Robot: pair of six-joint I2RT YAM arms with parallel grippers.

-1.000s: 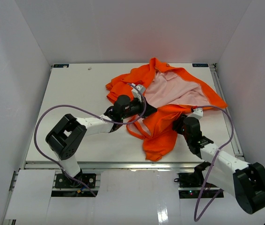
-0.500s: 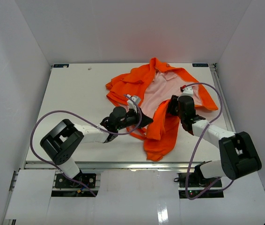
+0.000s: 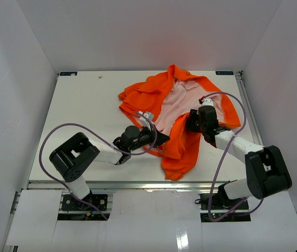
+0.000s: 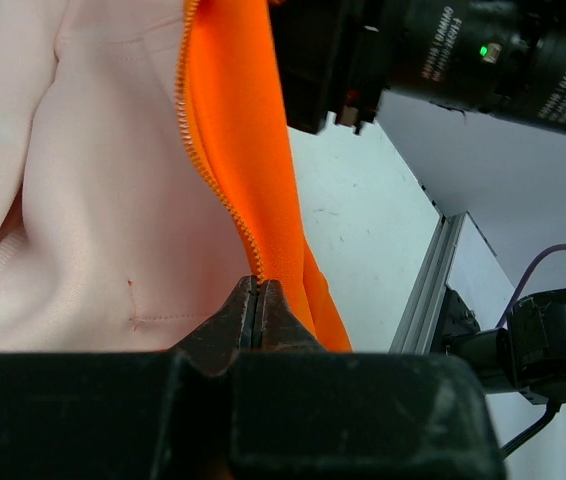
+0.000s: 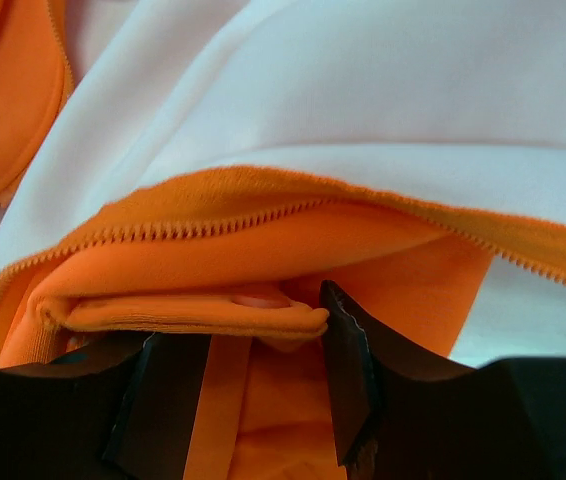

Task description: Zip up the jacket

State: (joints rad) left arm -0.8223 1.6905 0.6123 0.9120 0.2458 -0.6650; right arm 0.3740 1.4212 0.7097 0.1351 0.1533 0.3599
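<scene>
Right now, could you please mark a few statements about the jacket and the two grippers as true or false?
1. The jacket is fully zipped. False: it lies open, with its pink lining showing.
2. The left gripper is shut on the zipper edge of the jacket. True.
3. The right gripper is clamped tight, with its fingers touching. False: its fingers stand apart, with an orange fold of the jacket at them.
4. The jacket lies on the far right part of the table. True.
</scene>
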